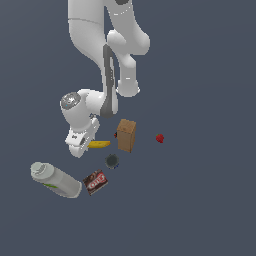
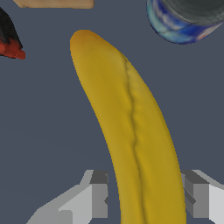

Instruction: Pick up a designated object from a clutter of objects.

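Fingers (image 2: 146, 199) wide astride banana (image 2: 131, 131), brown box (image 1: 126, 135) beside, dark round item (image 1: 111, 161) near.

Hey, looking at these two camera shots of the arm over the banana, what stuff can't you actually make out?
- Banana: its near end leaves the wrist view's edge; in the exterior view the gripper covers one end.
- Finger contact: the fingers flank the banana, but touching or not is unclear.
- Small dark round item: too small outside; cropped in the wrist view.
- Dark red packet: label unreadable.
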Controlling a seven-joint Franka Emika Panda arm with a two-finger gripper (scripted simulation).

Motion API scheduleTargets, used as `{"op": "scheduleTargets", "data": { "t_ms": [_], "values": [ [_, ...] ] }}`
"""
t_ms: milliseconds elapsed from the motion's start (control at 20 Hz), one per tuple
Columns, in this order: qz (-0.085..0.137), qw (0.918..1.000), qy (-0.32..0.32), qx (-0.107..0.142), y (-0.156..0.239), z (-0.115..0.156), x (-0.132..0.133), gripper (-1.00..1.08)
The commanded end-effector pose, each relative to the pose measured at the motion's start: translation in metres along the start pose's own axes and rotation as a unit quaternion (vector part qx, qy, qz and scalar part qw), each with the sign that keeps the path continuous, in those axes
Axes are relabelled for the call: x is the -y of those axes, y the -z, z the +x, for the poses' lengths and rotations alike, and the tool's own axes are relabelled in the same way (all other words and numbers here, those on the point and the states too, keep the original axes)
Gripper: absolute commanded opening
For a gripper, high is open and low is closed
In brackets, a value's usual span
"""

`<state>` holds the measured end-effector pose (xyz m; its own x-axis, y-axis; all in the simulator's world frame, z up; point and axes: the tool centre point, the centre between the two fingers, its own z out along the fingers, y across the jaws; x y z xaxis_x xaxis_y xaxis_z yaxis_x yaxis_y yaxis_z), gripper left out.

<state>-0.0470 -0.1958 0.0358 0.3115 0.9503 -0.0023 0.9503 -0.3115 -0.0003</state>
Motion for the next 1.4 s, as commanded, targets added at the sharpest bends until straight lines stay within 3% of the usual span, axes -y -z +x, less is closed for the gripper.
{"op": "scheduleTargets", "data": {
  "t_ms": [0, 550, 1350],
  "values": [
    [-0.001, 1.0000, 0.000, 0.000, 0.010, 0.010, 0.004, -1.00],
    [0.000, 1.0000, 0.001, 0.003, 0.077, 0.077, 0.039, -1.00],
    [0.001, 1.0000, 0.002, 0.000, 0.198, 0.199, 0.097, -1.00]
  ]
}}
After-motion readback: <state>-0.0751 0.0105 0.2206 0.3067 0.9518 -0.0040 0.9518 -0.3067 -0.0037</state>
